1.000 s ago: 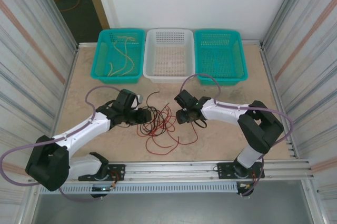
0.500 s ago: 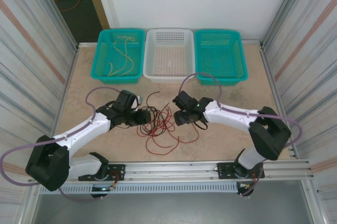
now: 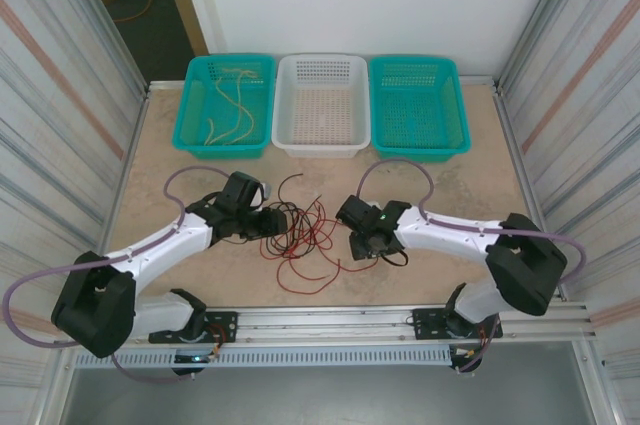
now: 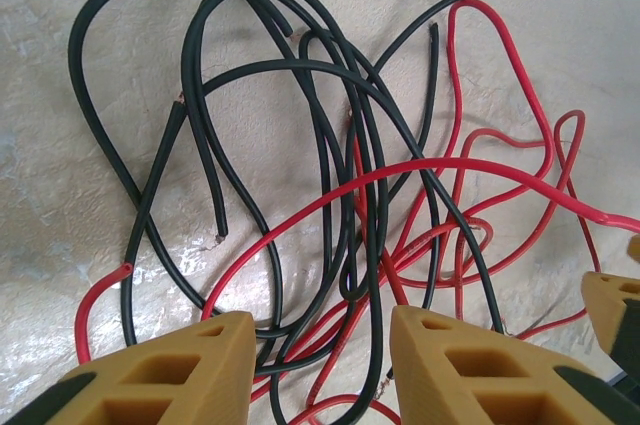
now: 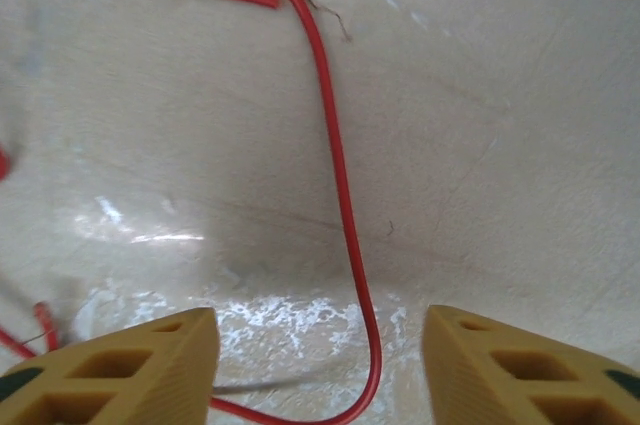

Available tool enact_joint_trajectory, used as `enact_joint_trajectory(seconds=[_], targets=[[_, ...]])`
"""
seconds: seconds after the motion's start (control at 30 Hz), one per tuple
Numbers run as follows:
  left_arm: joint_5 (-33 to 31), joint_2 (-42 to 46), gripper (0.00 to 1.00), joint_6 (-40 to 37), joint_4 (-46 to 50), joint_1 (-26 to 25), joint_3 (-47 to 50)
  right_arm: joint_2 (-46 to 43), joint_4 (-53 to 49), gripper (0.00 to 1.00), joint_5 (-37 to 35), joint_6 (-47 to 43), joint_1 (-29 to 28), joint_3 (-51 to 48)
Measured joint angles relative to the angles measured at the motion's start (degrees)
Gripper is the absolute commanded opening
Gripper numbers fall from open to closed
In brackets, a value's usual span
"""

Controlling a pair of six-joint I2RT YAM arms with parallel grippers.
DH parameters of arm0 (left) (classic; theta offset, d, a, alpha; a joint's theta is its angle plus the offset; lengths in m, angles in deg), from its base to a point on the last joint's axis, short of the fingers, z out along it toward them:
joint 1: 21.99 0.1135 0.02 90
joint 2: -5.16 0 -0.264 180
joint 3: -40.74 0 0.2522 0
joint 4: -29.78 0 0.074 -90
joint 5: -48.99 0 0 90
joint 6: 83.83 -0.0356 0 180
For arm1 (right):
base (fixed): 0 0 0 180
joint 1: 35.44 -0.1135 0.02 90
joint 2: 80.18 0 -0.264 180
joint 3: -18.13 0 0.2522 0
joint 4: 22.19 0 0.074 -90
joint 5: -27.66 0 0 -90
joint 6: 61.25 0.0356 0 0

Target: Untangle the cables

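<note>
Beige tabletop (image 3: 160,160) holds the cables (image 3: 300,235), tangled between open left claw (image 4: 320,350) and open right claw (image 5: 320,350).

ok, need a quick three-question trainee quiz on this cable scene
1. True or false: the yellow cables lie in the left teal basket.
2. Which colours make up the tangle on the table? A: red and black. B: red and yellow. C: black and yellow.
3. Fill in: a ___ cable runs between the right fingers.
Key: 1 true; 2 A; 3 red.
</note>
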Motion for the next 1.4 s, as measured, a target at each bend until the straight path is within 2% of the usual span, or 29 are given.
enact_joint_trajectory(seconds=[0.2,0.47,0.67,0.97,1.2,1.4], targets=[[0.00,0.00,0.41,0.00,0.00,0.13,0.00,3.23,0.63,0.30,-0.17,1.46,0.13,-0.98],[0.00,0.00,0.41,0.00,0.00,0.83,0.00,2.03,0.09,0.00,-1.90,1.51,0.31,-1.18],[0.07,-0.24,0.41,0.15,-0.20,0.87,0.00,-8.96,-3.65,0.00,-6.67,0.33,-0.79,-0.26],[1.64,-5.73,0.33,2.67,-5.88,0.85,0.85,-27.67,-11.02,0.00,-16.52,-3.21,-0.09,9.44],[2.73,-9.55,0.28,4.94,-9.88,0.74,3.04,-33.48,-12.70,0.00,-18.36,-8.41,8.57,18.99],[3.34,-10.19,0.27,6.05,-11.96,0.52,3.45,-31.06,-12.11,0.00,-16.65,-14.56,16.26,28.70]])
